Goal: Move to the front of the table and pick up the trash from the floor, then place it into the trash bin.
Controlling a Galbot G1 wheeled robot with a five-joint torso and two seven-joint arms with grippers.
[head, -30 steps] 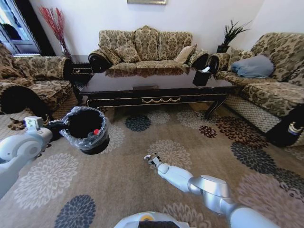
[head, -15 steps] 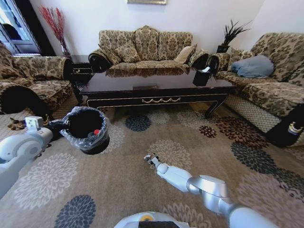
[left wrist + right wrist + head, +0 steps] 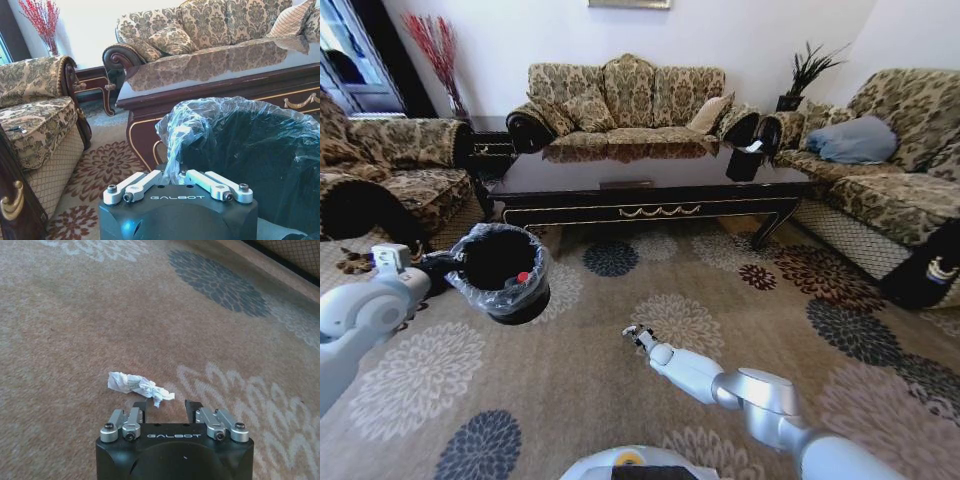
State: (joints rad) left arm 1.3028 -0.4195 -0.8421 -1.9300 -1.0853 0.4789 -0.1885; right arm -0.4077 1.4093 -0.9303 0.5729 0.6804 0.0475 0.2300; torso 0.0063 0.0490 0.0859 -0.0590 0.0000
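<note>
The crumpled white tissue (image 3: 138, 385) lies on the beige carpet (image 3: 75, 330) in the lower middle of the right wrist view, one end poking into the gap between the spread fingers of the right gripper (image 3: 165, 411). To grasp it well, I judge the gripper should go lower and nudge toward the bulk of the tissue, so the fingers close on the wad and not its thin tail, and stop short of digging into the carpet pile.

In the head view the right gripper (image 3: 638, 334) sits low at centre frame, and the tissue is a small white wad at its fingertips. That view shows the trash bin (image 3: 500, 272) at left with a red cap inside, and the table (image 3: 650, 205) behind. The left wrist view shows the left gripper (image 3: 172, 176) pinching the bin's plastic liner (image 3: 210, 112).
</note>
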